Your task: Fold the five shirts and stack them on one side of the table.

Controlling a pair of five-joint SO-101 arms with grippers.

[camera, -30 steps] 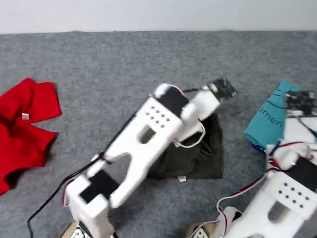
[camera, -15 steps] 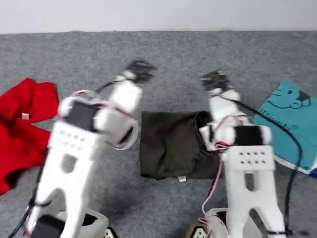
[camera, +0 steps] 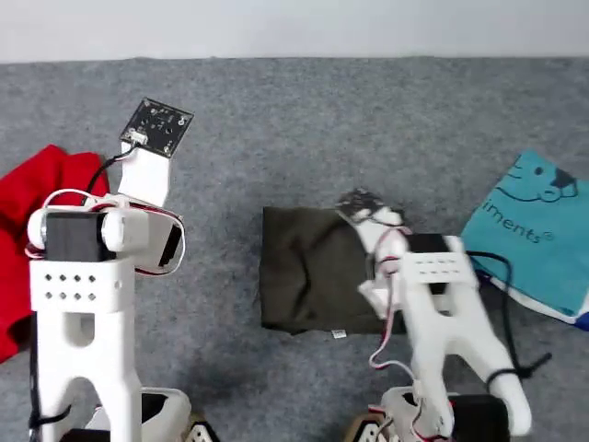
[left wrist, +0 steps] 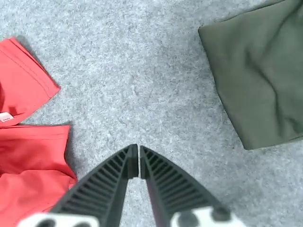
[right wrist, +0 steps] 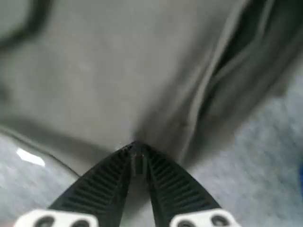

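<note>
A folded dark olive shirt (camera: 304,267) lies mid-table. The right arm (camera: 433,285) leans over its right part. My right gripper (right wrist: 137,150) is shut, its tips low over or touching the olive shirt (right wrist: 118,71); I cannot tell whether cloth is pinched. A crumpled red shirt (camera: 55,175) lies at the left edge, partly hidden by the left arm (camera: 92,258). My left gripper (left wrist: 138,153) is shut and empty above bare carpet, between the red shirt (left wrist: 23,156) and the olive shirt (left wrist: 255,80). A folded teal shirt (camera: 529,230) rests at the right.
Grey carpet (camera: 294,120) covers the table, with open room along the far side. A blue edge (camera: 578,319) peeks out beneath the teal shirt. A small white label (camera: 338,333) shows at the olive shirt's near edge.
The left arm swung from over the olive shirt to the left, near the red shirt. The right arm came from beside the teal shirt to over the olive shirt.
</note>
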